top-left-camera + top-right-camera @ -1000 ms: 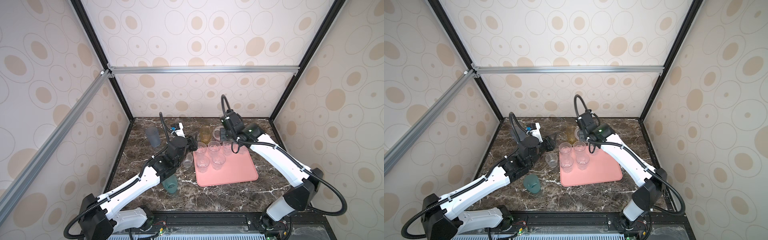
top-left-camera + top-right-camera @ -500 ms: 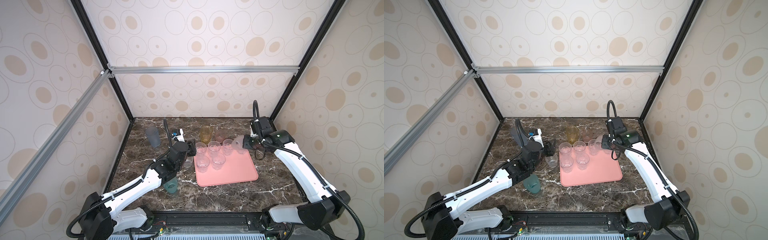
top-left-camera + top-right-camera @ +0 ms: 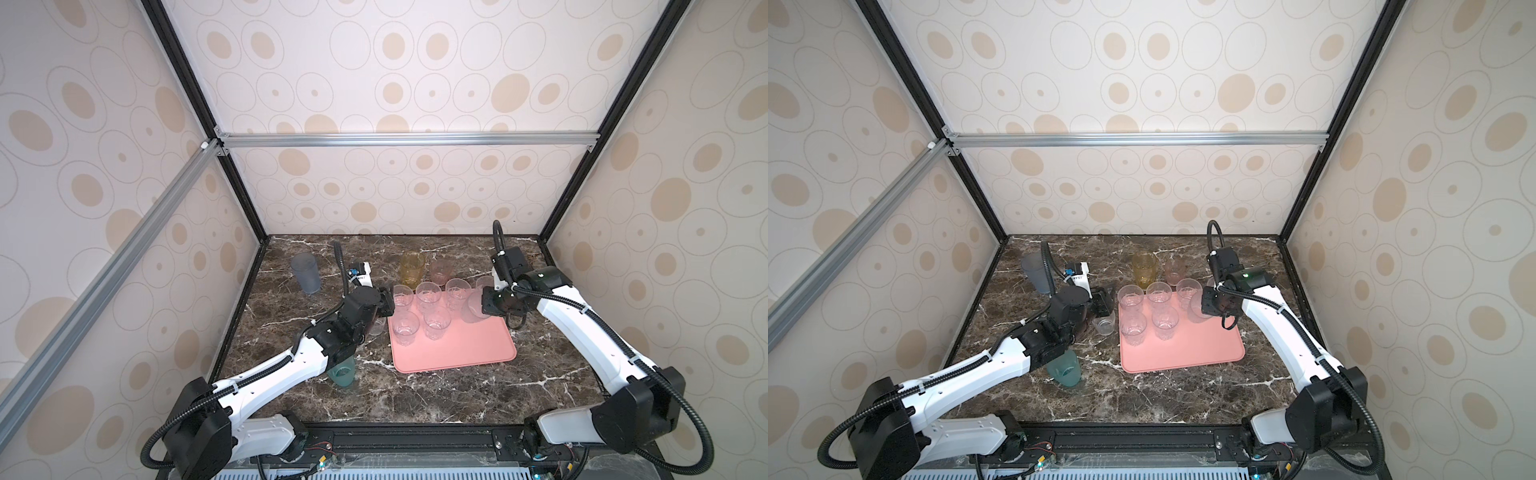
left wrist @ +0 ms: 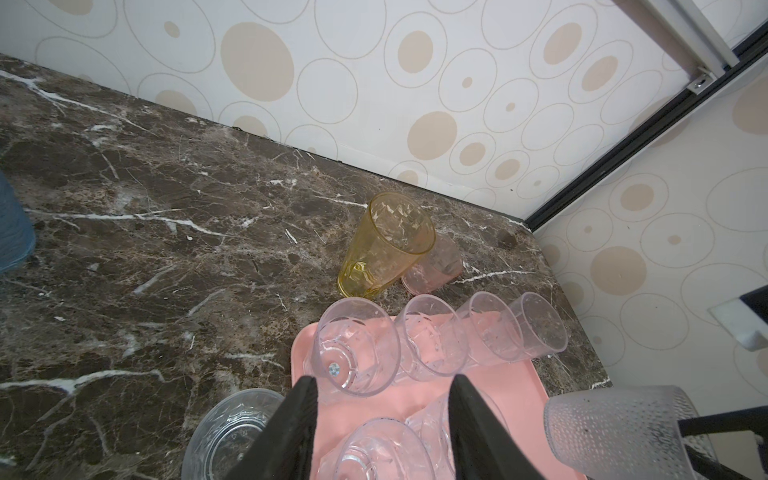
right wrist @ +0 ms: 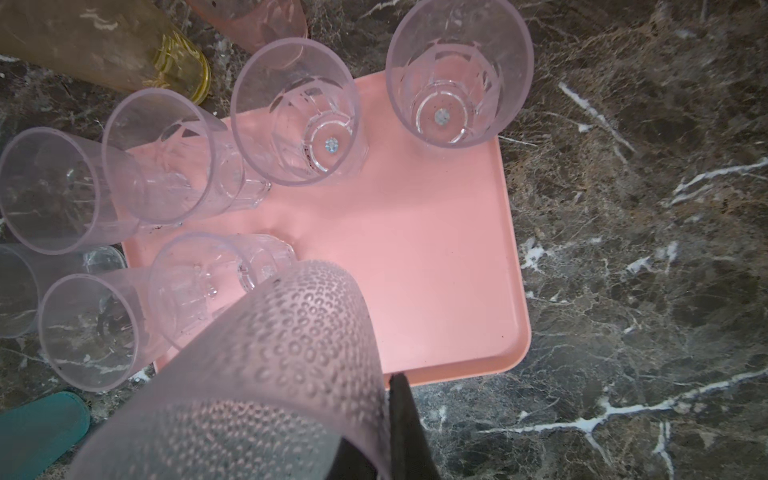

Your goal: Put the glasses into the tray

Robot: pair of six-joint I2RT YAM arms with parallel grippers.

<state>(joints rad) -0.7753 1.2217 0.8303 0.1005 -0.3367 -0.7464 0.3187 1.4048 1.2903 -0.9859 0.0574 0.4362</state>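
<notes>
The dark marble bench filled the floor of the booth, and the salmon-pink tray lay on it right of middle. A blue-grey glass stood well apart at the far left. An amber glass and a pink glass stood side by side just behind the tray. A teal glass was half hidden under the left arm. Six short clear glasses stood upright on the tray's far half, and a seventh sat on the bench just beside its left rim. The right claw was clamped on a frosted glass over the tray's right side. The left claw hung half spread above the tray's left edge, gripping nothing.
</notes>
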